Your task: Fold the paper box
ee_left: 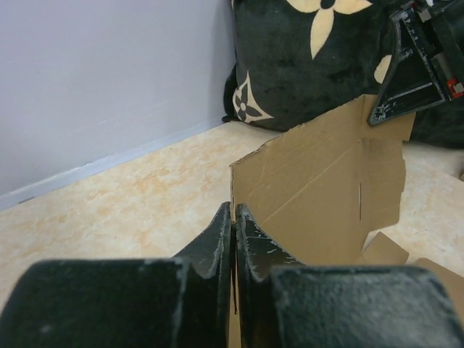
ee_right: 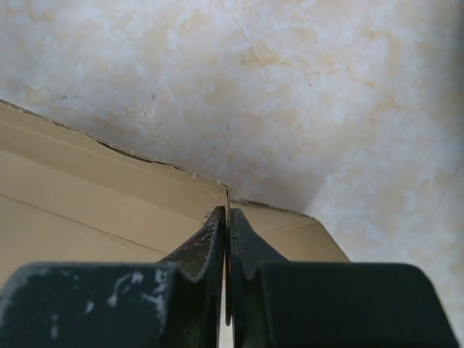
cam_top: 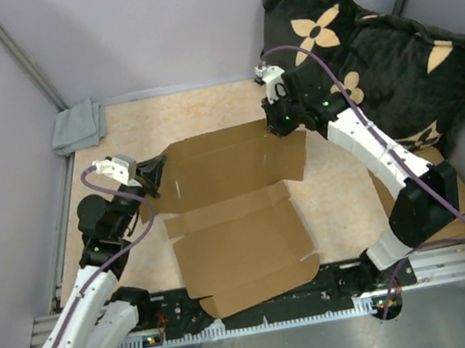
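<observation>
left pincer (ee_left: 233, 216): jaws pinched together on the left edge of the far panel of the box (cam_top: 239, 226). the card runs straight down between the tips.

right pincer (ee_right: 228, 221): jaws closed too, nipping the far-right corner of the same panel, with a thin edge of card in the slot between them.

so both pincers grip the one panel, one at each end. in the left wrist view it stands tilted up off the table (cam_top: 196, 113); how steep, cannot tell from above.

rest of the box: the middle and near panels lie flat and spread open in the centre of the table. the near flap hangs over the table's near edge, above the arm bases. side flaps and tabs are flat and untucked.

progress, my reading: early. the far panel is lifted along its crease, and that is all. no walls stand by themselves, no tab sits in a slit, and nothing has a box shape yet. left to do: raise the sides, fold in the flaps, lock the tabs and close the lid.

around it: black flowered cushion (cam_top: 373, 52) in the far right corner, grey cloth (cam_top: 77, 127) far left, flat card pieces (cam_top: 464, 198) under the right arm.
</observation>
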Controlling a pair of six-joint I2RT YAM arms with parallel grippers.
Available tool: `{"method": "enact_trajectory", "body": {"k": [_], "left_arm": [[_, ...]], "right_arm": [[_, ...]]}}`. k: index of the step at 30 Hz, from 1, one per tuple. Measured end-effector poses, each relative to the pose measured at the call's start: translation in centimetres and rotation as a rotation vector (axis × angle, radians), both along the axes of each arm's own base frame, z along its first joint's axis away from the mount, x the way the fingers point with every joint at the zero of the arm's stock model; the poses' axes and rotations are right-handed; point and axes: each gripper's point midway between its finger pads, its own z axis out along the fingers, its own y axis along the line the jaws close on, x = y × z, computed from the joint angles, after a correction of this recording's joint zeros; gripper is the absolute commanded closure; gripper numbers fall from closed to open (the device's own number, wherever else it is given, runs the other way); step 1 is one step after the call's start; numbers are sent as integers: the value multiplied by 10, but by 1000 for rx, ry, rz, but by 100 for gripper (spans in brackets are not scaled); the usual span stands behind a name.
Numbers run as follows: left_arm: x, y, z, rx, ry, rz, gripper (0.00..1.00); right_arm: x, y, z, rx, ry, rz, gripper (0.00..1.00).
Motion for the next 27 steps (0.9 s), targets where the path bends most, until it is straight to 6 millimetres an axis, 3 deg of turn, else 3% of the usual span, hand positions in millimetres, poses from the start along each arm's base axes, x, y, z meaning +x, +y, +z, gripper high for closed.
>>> {"method": "enact_trajectory", "body": {"k": [3, 8, 11, 17, 23, 27], "left_arm": [[1, 1, -1, -4, 7, 9, 73], [2, 4, -1, -18, 56, 27, 63], [1, 5, 9, -27, 83, 34, 62], [-2, 8, 30, -30, 89, 45, 62], [-2, 1, 19, -10, 218, 16, 65], [-8, -2, 9, -4, 316, -2, 67]], "right_arm": [[-2, -4, 1, 13, -14, -32, 100], [-2, -14, -6, -2, -75, -112, 100], [-8, -16, -12, 9, -135, -152, 100], [-21, -7, -1, 140, -344, -210, 100], [-28, 0, -5, 174, -491, -295, 100], [-28, 1, 6, 192, -560, -350, 100]]}}
